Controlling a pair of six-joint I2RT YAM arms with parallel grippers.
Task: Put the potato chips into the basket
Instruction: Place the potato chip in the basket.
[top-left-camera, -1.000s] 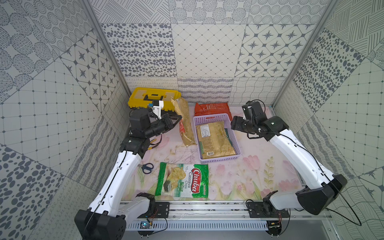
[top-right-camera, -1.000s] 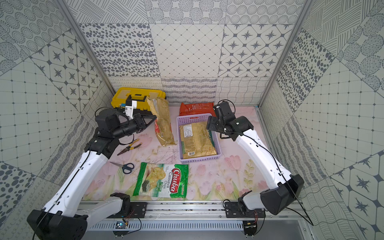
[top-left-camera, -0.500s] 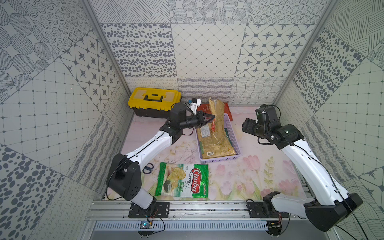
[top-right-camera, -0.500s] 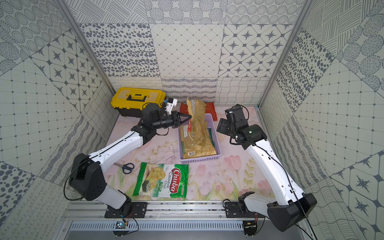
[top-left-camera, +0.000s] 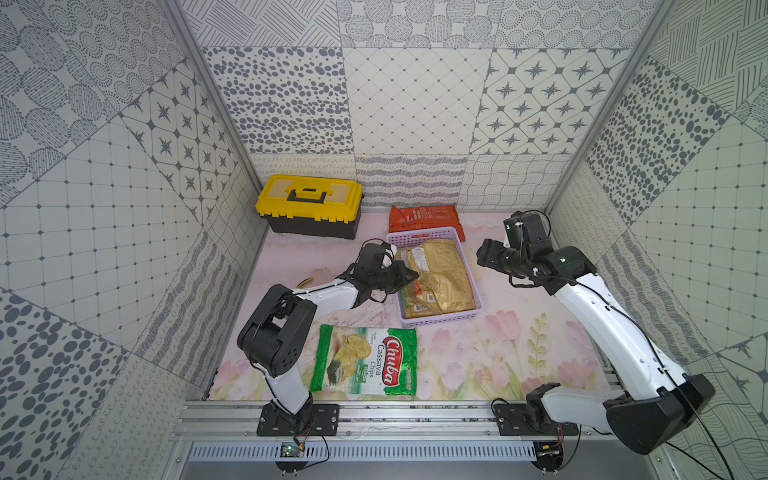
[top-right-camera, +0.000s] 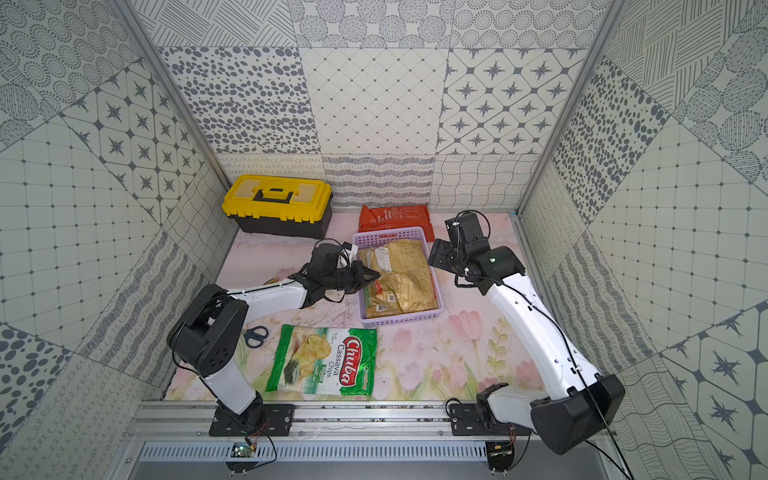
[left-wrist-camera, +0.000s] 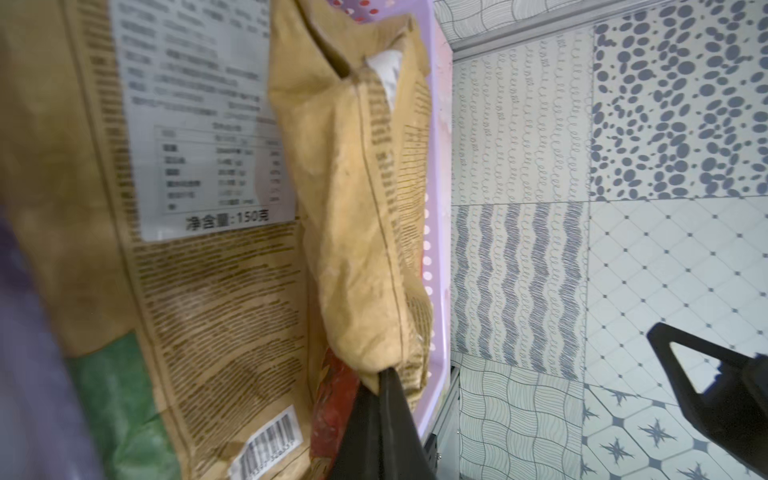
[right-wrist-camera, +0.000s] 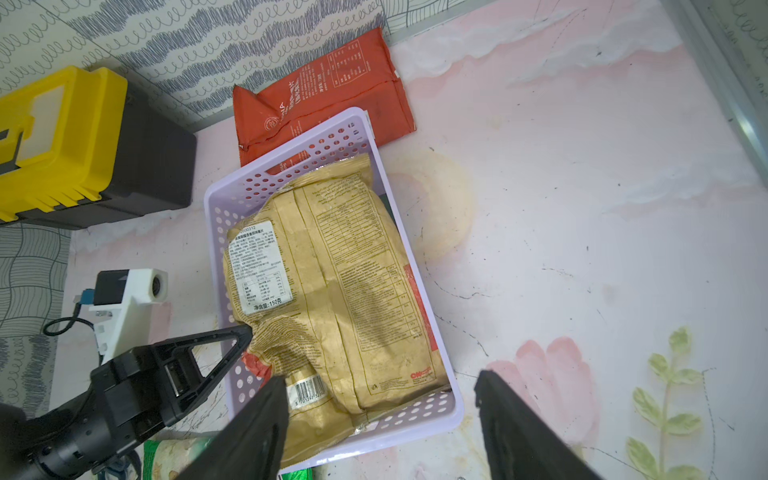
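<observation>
Near: green-white crinkly "Chuba" bag (top-left-camera: 365, 359) lay outside.
Middle: lavender perforated plastic basket (top-left-camera: 440, 318) held one golden-tan bag (top-left-camera: 415, 307); left gripper (top-left-camera: 409, 276) clamped a second tan bag (top-left-camera: 446, 270) atop it; right gripper (top-left-camera: 484, 255) gaped, empty.
Far: orange-red bag (top-left-camera: 424, 218) waited outside.
Change: clamped bag had come from beside the yellow-lidded toolbox (top-left-camera: 309, 208).

Patterned grey walls (top-left-camera: 407, 104), pink floral tabletop (top-left-camera: 519, 340)
</observation>
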